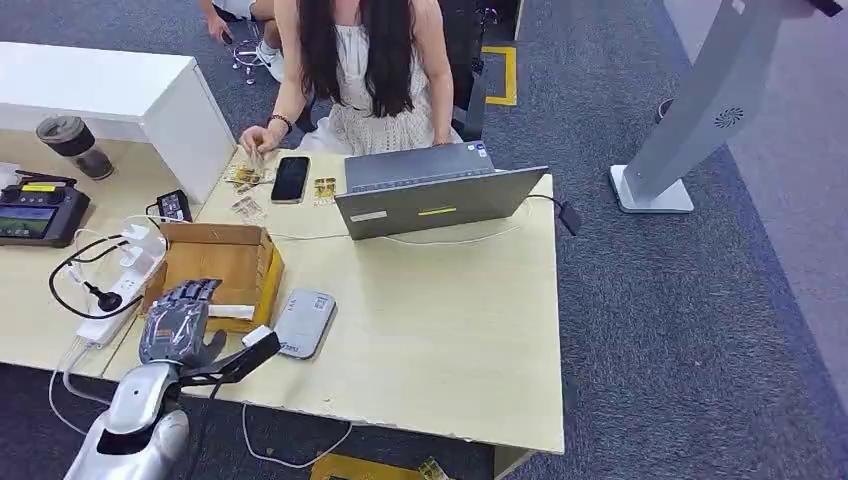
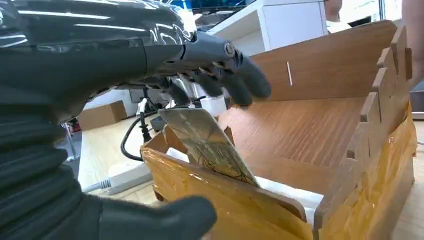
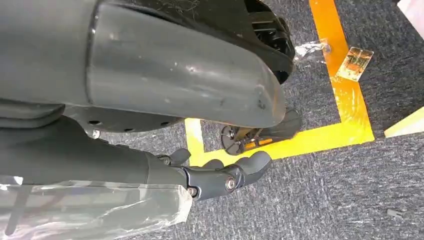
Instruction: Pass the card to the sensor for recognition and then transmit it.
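card lower end hidden behind wooden box wall, left hand blurred

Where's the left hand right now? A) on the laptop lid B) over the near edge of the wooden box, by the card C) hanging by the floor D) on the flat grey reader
B: the left hand hovers at the open wooden box, its fingers spread above the patterned card leaning on the box's near wall.

Even bright indoor light, soft shadows; wrist views blurry up close w/ glare.
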`<move>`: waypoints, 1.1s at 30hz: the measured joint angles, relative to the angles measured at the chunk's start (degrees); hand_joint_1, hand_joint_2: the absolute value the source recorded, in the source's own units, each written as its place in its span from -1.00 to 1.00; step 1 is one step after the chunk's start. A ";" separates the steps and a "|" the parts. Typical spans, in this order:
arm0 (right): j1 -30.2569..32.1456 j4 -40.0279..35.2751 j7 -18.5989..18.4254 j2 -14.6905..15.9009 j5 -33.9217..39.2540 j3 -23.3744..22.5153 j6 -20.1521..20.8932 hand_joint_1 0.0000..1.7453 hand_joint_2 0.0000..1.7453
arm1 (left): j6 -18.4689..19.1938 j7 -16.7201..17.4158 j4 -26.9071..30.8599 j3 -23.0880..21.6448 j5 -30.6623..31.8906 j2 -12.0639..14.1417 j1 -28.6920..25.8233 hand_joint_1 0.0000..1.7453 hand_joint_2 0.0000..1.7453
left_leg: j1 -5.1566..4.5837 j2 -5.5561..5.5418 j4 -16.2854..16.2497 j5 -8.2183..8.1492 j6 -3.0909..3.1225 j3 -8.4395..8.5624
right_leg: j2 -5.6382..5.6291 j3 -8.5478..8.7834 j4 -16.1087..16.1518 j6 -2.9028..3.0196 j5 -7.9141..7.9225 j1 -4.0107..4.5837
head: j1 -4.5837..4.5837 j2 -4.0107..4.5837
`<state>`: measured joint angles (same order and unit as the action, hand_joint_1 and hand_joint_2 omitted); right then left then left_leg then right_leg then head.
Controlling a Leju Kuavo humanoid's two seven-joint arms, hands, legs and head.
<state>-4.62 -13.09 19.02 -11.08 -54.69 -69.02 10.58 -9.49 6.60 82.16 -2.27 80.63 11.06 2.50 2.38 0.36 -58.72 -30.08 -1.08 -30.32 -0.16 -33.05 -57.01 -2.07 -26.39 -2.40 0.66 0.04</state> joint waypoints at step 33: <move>-0.01 0.00 -0.09 -0.20 -0.22 0.02 0.00 -1.00 -1.00 | 3.44 -0.87 2.82 0.05 -0.83 -0.15 6.36 1.00 1.00 | 0.00 -0.01 -0.01 0.04 -0.02 0.03 | 0.01 -0.02 0.00 0.00 0.02 0.00 | 0.02 0.00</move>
<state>-4.63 -13.09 18.93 -11.28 -54.90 -69.00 10.58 -6.05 5.73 84.98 -2.23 79.80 10.91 8.86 2.38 0.34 -58.73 -30.05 -1.10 -30.29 -0.15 -33.07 -57.01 -2.07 -26.37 -2.39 0.68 0.04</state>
